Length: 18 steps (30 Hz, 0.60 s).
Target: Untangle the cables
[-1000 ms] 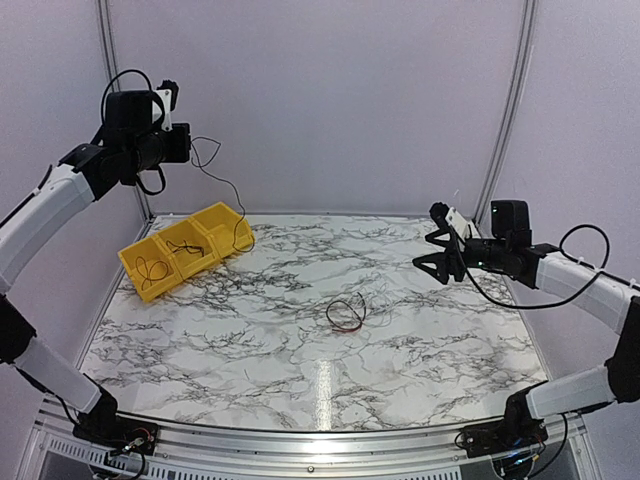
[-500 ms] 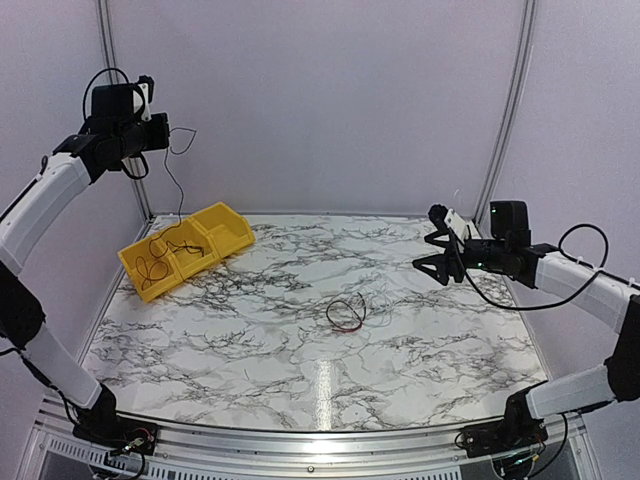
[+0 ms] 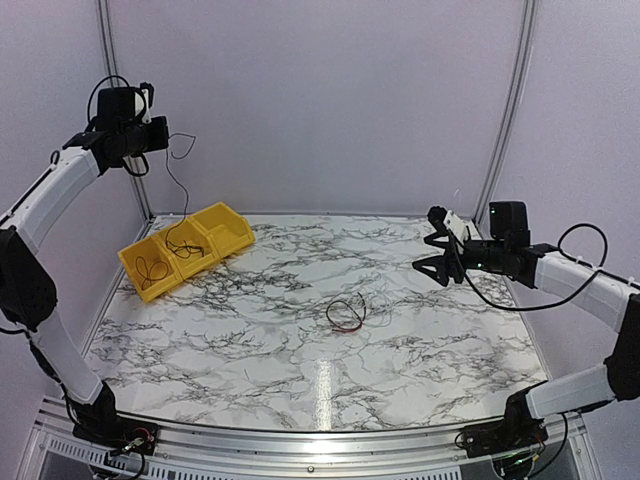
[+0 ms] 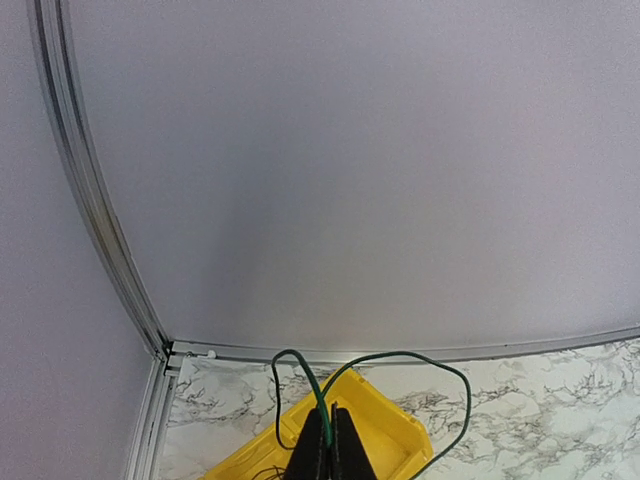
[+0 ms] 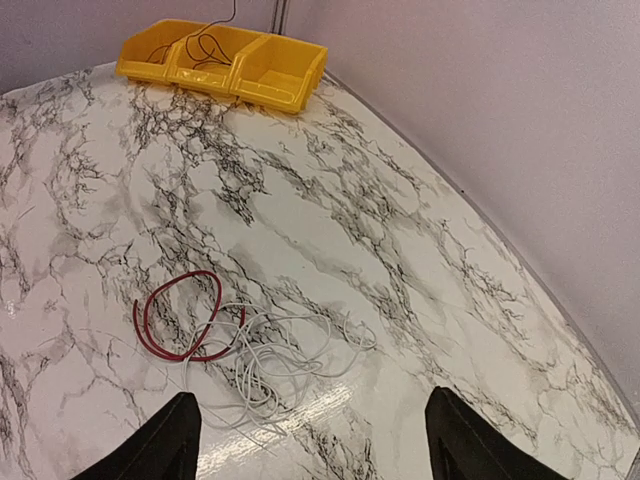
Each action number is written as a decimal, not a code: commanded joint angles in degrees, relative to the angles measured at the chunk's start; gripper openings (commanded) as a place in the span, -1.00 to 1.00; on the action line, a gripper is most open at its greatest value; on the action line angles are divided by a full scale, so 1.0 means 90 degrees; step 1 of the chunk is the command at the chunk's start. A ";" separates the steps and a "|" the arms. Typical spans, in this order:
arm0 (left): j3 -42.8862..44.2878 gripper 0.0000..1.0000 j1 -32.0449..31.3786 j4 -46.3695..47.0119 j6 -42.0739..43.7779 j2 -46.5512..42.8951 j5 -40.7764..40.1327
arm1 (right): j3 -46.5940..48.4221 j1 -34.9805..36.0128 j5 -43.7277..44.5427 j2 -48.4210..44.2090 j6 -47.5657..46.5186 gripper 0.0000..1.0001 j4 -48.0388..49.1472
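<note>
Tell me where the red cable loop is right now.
In the top view the red cable loop lies near the middle of the marble table, against a tangle of thin white cable on its right.

A white marble-patterned tabletop with dark grey veins [image 3: 250, 345] carries everything. At its far left corner sits a yellow plastic bin with three open compartments [image 3: 228, 230], standing at an angle to the back edge. Near the middle of the table, well apart from the bin, lies a thin red wire coiled in a loose loop [image 5: 185, 315]. A tangle of very thin white wire [image 5: 270, 360] lies just beside the loop, overlapping its right edge.
</note>
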 commanded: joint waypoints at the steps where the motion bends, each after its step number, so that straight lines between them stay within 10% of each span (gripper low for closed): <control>1: 0.0417 -1.00 0.0038 0.0141 -0.0081 0.0003 0.0153 | 0.0305 -0.0002 -0.0048 0.0092 -0.0052 0.54 -0.0144; 18: -0.2004 -1.00 0.0311 0.0487 -0.0034 -0.0610 -0.0339 | 0.0411 -0.0001 -0.0117 0.0184 -0.0202 0.53 -0.0377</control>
